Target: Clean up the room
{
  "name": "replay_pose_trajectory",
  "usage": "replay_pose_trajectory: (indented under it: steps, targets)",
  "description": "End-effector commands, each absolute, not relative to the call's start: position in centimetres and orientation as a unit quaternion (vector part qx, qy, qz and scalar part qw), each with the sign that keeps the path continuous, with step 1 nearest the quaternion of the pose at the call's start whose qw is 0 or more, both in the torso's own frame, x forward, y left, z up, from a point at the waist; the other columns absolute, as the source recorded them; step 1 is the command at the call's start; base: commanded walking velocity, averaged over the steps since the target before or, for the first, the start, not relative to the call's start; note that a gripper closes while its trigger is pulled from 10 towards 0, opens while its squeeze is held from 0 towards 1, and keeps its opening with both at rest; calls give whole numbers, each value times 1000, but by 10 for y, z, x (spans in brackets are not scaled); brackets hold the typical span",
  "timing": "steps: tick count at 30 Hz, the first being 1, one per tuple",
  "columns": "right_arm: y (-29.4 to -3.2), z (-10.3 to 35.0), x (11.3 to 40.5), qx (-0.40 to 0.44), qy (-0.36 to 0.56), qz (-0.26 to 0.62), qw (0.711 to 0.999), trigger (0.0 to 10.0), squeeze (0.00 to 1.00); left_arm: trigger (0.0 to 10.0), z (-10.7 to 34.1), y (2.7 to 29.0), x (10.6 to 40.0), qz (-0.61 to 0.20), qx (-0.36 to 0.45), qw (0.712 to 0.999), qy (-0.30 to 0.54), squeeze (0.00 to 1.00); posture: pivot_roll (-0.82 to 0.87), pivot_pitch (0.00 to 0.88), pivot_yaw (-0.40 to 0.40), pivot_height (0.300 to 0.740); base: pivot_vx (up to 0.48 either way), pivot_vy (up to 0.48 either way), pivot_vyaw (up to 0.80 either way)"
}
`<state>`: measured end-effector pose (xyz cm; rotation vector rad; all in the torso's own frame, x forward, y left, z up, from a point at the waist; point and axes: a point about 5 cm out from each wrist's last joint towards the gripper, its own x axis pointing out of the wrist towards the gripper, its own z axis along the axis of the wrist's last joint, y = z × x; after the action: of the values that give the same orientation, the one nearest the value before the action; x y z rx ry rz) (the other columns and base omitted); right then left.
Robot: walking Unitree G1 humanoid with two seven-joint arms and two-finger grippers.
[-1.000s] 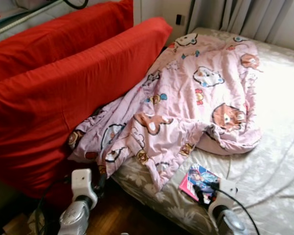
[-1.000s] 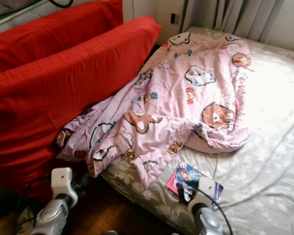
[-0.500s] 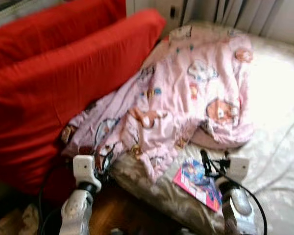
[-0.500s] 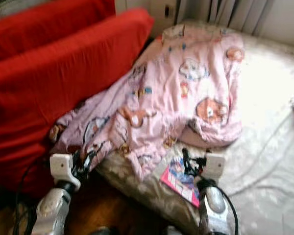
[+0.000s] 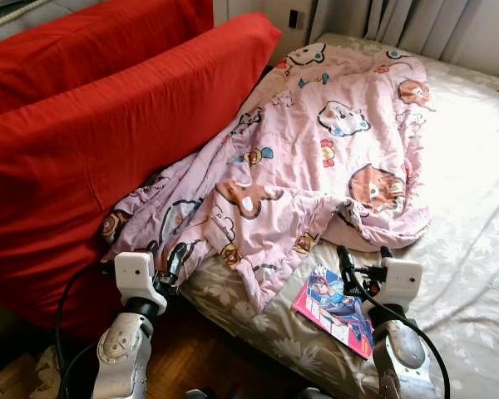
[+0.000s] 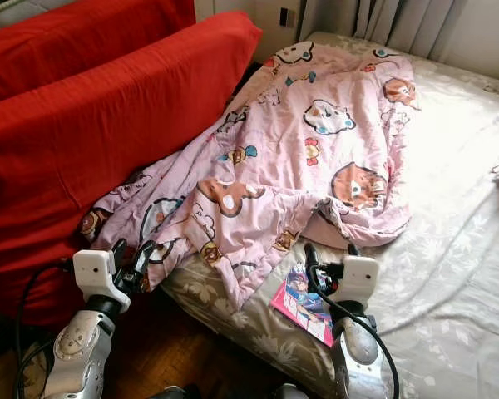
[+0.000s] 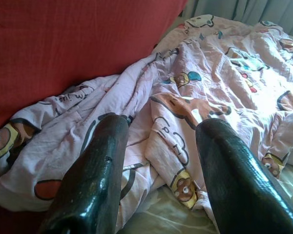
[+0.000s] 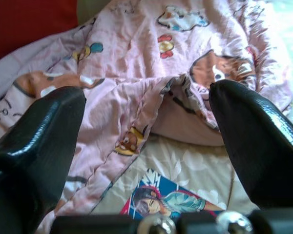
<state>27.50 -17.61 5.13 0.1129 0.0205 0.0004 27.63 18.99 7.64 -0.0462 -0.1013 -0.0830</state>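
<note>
the pink blanket (image 5: 316, 158) with cartoon animals lies rumpled across the bed (image 5: 474, 249), one corner spilling over the bed's near edge and its upper side pushed up against the red cushions (image 5: 108, 141) that stand along the left. just beside the blanket's lower edge a picture book (image 5: 337, 312) with a pink border lies flat on the pale flowered sheet, near the bed's near edge, apart from the blanket.

the right end effector (image 5: 362, 264) hangs above the book's upper end, fingers spread wide (the right wrist view looks between them to the book's cover and the blanket's folded hem). the left end effector (image 5: 168, 264) is at the blanket's hanging corner, next to the lower cushion, its fingers (image 7: 95, 180) spread too, with nothing between them; whether a tip touches the cloth cannot be told.

further out, grey curtains (image 5: 416, 21) hang behind the head of the bed, and a dark switch or socket (image 5: 293, 18) sits on the wall beside them. dark wood floor (image 5: 200, 357) shows below the bed's edge, between the two arms.

against a second ago, the right end effector has risen from the book's lower end to its upper end, and the left one has come in closer to the blanket's corner. the whole view has shifted a little as well, so the camera moved; blanket, book and cushions lie as before.
</note>
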Motion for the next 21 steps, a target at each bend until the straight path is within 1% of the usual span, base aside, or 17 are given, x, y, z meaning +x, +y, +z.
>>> replay_pose_trajectory:
  steps: [1, 4, 6, 16, 18, 21]
  targets:
    - [-180, 48, 271, 53, 24, -7, 998, 10000, 0, 10000, 76, 194, 275, -35, -26, 998, -44, 0, 49, 174, -25, 726, 0, 0, 0]
    - [-182, 48, 272, 53, 29, -13, 998, 10000, 0, 10000, 76, 192, 274, -42, -22, 998, -41, 0, 49, 171, -21, 711, 0, 0, 0]
    - [-181, 48, 272, 55, 29, -13, 998, 10000, 0, 10000, 77, 192, 273, -41, -22, 998, -40, 0, 52, 167, -21, 692, 0, 0, 0]
    - [-180, 42, 269, 56, 49, -23, 997, 10000, 0, 10000, 79, 192, 274, -51, -19, 998, -36, 0, 60, 202, -20, 692, 0, 0, 0]
    - [-179, 41, 268, 63, 50, -25, 996, 10000, 0, 10000, 80, 191, 274, -51, -20, 998, -35, 0, 58, 215, -20, 677, 0, 0, 0]
    - [-179, 41, 266, 59, 44, -22, 997, 10000, 0, 10000, 80, 191, 274, -51, -20, 998, -34, 0, 56, 221, -21, 672, 0, 0, 0]
